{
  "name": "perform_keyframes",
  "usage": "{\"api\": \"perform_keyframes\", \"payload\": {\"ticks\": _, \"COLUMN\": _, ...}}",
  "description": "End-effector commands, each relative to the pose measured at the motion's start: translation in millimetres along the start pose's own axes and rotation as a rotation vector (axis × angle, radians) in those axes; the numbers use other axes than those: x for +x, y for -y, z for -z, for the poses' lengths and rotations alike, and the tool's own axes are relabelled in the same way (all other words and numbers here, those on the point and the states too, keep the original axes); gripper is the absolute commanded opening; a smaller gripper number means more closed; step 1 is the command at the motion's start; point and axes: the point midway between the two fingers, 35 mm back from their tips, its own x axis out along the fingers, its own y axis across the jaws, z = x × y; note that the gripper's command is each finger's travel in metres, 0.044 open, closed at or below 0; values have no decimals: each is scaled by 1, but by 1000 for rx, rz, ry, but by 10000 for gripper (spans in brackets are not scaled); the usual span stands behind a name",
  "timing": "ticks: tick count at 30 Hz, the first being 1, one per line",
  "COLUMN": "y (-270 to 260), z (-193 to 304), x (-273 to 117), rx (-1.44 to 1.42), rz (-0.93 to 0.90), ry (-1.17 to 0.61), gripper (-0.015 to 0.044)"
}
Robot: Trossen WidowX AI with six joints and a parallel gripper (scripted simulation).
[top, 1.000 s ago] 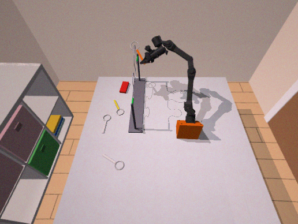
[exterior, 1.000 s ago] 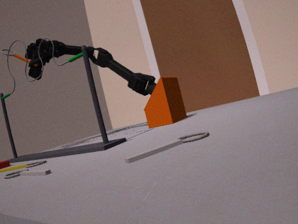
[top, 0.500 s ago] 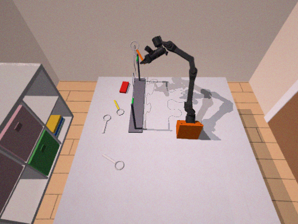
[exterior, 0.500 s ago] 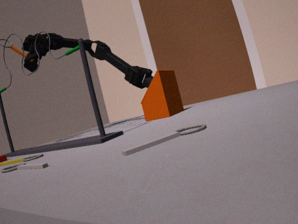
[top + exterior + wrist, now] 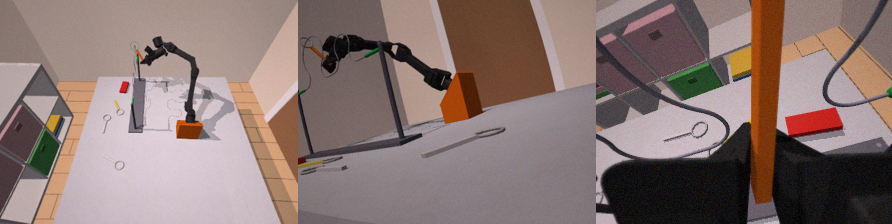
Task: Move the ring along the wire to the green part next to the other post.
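Observation:
The ring (image 5: 130,47) (image 5: 300,41) is tilted around the thin grey wire at its high bend nearest the far post (image 5: 138,69) (image 5: 305,124); whether it touches the wire I cannot tell. Its orange handle (image 5: 140,55) (image 5: 317,53) (image 5: 767,65) slopes down to my gripper (image 5: 142,62) (image 5: 329,64) (image 5: 754,128), which is shut on its lower end. The far green part (image 5: 137,59) (image 5: 301,92) lies below the ring. The near green part (image 5: 132,100) (image 5: 371,52) is at the near post (image 5: 133,115) (image 5: 390,89). The ring is out of the wrist view.
The wire's loops pass both sides of the handle in the wrist view. A red block (image 5: 124,87) (image 5: 814,122), a yellow-handled ring (image 5: 116,104) and two pale-handled rings lie beyond the grey base (image 5: 139,95) or toward the table's front. A shelf stands at the left.

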Motion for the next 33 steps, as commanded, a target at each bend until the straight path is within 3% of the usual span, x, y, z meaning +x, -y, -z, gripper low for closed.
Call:
{"api": "perform_keyframes", "payload": {"ticks": 1, "y": 0, "z": -1, "x": -1, "rx": -50, "rz": 24, "ry": 10, "gripper": -150}}
{"api": "perform_keyframes", "payload": {"ticks": 33, "y": 12, "z": -3, "x": 0, "rx": -394, "rz": 219, "ry": 58, "gripper": -150}}
